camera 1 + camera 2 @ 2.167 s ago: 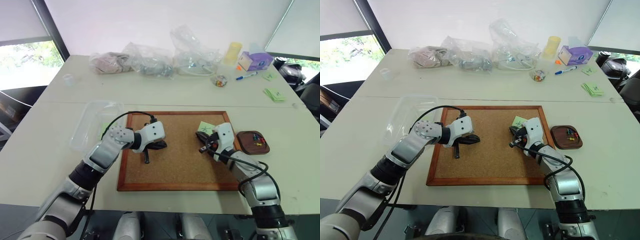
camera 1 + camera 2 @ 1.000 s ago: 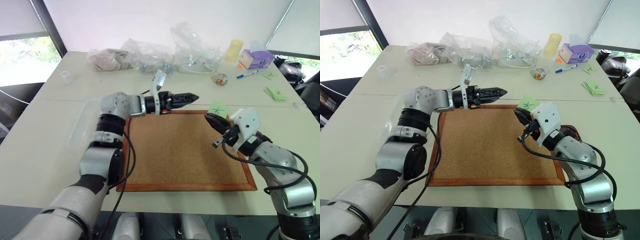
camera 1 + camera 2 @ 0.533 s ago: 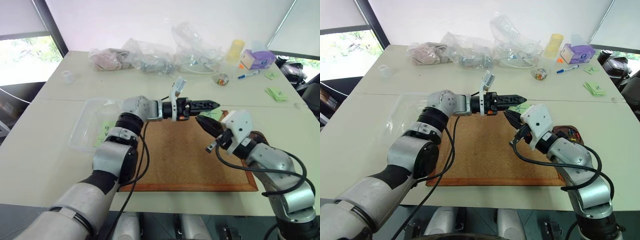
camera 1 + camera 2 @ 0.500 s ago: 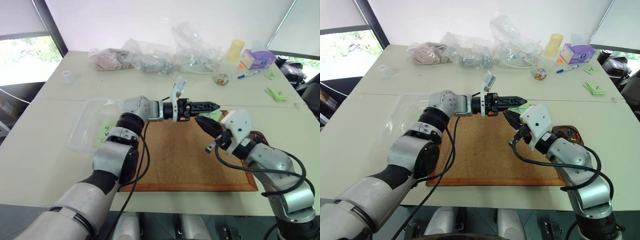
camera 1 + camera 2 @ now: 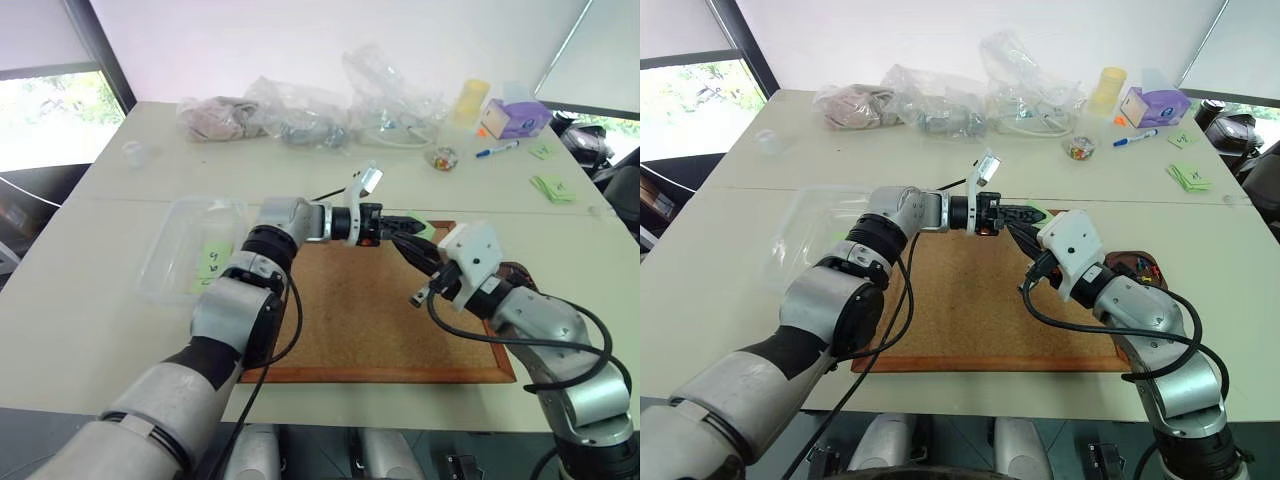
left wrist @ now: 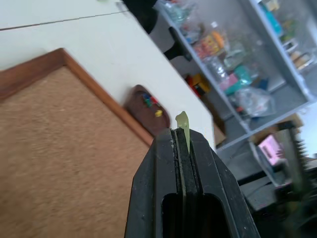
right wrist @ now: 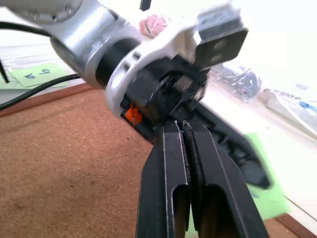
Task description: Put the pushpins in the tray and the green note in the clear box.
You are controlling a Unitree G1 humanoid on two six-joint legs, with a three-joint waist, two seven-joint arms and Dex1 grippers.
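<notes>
The left gripper (image 5: 413,221) is clenched on the green note (image 6: 182,121), a thin green edge of which sticks out between its two pressed-together black fingers (image 6: 163,163) in the left wrist view. Its arm reaches across from the robot's left, pointing toward the right, above the far edge of the corkboard (image 5: 350,320).

The right gripper (image 5: 1020,235) meets it there from the right side. Its fingers (image 7: 166,173) are also clamped together on the same green note, which spreads out pale green behind the left gripper's black fingers in the right wrist view. The two fingertips sit right against each other, both pinching the paper in the air over the board's far right part.

The corkboard is a wood-framed brown panel lying flat on a pale table (image 5: 100,330).

Just past its right edge, partly hidden behind the right arm, sits the tray (image 6: 143,106), a small dark-brown dish holding several pushpins (image 6: 148,100) with coloured heads.

On the opposite side, just beside the board's left edge, lies the clear box (image 5: 190,250), with another green slip of paper (image 5: 212,262) seen inside its outline.

At the far side of the table lie crumpled clear plastic bags (image 5: 300,115), a yellow cup (image 5: 467,100), a purple tissue box (image 5: 512,118), a blue pen (image 5: 493,152) and pads of green notes (image 5: 550,187)
</notes>
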